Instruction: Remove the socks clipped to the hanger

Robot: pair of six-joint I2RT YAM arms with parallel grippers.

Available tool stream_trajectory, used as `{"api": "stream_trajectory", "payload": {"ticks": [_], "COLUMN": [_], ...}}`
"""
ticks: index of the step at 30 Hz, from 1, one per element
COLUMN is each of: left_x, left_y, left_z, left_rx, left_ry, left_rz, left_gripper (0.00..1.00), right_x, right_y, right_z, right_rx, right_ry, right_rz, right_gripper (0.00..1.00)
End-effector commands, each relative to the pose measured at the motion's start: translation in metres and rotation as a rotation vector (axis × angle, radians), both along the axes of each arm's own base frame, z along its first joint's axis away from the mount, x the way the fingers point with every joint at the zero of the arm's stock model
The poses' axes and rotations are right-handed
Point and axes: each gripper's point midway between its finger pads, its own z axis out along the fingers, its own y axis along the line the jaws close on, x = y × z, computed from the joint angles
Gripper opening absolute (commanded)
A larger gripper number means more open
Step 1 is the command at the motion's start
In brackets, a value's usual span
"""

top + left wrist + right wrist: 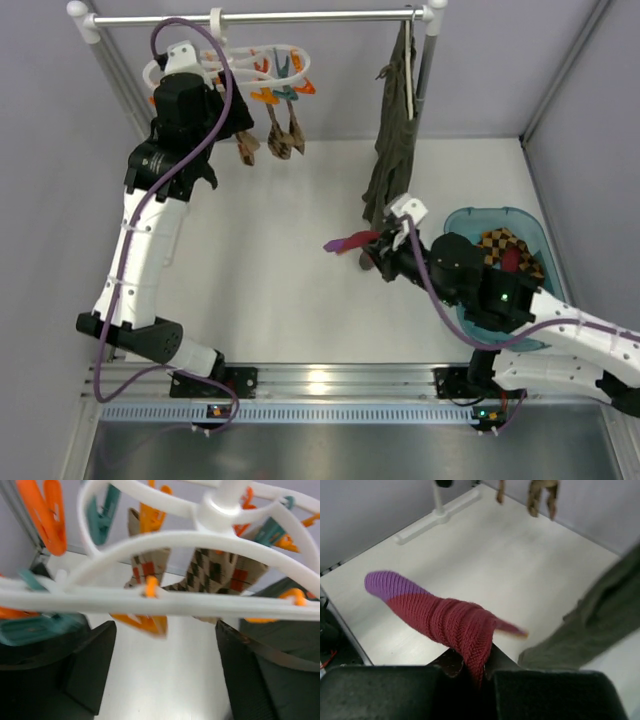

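Note:
The white hanger [285, 62] hangs from the rail with orange and teal clips. Three brown argyle socks [272, 140] dangle from its clips. My left gripper [235, 118] is up at the hanger's left side. In the left wrist view it [165, 645] stands open and empty just under the hanger's white bars [200, 540], with the argyle socks [220, 572] beyond. My right gripper [372, 245] is over the table, shut on a magenta and purple striped sock [350, 241]. In the right wrist view that sock [445, 617] sticks out leftward from the shut gripper [480, 667].
A long olive-green garment [395, 140] hangs from the rail [320, 16] just behind the right gripper. A teal basket [500, 212] at the right holds several socks [505, 250]. The rack's left post [110, 70] slants down beside the left arm.

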Motion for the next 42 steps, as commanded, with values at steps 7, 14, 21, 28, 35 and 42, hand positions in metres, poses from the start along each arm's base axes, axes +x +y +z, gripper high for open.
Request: {"api": "stream_trajectory", "payload": {"ticks": [7,14,21,28,35,42], "left_x": [-0.075,-0.12,-0.154,-0.143,-0.121,-0.081], "left_y": [-0.001,0.007,0.037,0.051,0.061,0.045], "left_z": [0.011,-0.026,-0.057,-0.063,-0.071,-0.113], "left_rx": [-0.062,-0.038,0.019,0.029,0.031,0.108], "left_ry": [-0.069,-0.034,-0.005,0.024,0.051,0.05], "left_rz": [-0.133,-0.176,-0.087,0.018,0.133,0.066], "left_gripper": [0.98,0.98,0.98,0.98,0.98,0.98], "right_x": [0.024,0.066,0.087,0.105,0.1,-0.021], "right_y": [-0.158,-0.26,-0.322,-0.317,-0.268,-0.096], "right_z": [-0.059,-0.083,-0.112,-0.144,-0.079,0.029], "right_rx": [-0.073,0.023,0.083,0.058,0.181,0.445], "right_ry": [0.33,0.368,0.415,0.534,0.381,0.158], "right_rz": [-0.631,-1.083,-1.308,-1.263,-0.94,0.395], "right_gripper": [0.0,0.0,0.0,0.99,0.99,0.99]}}
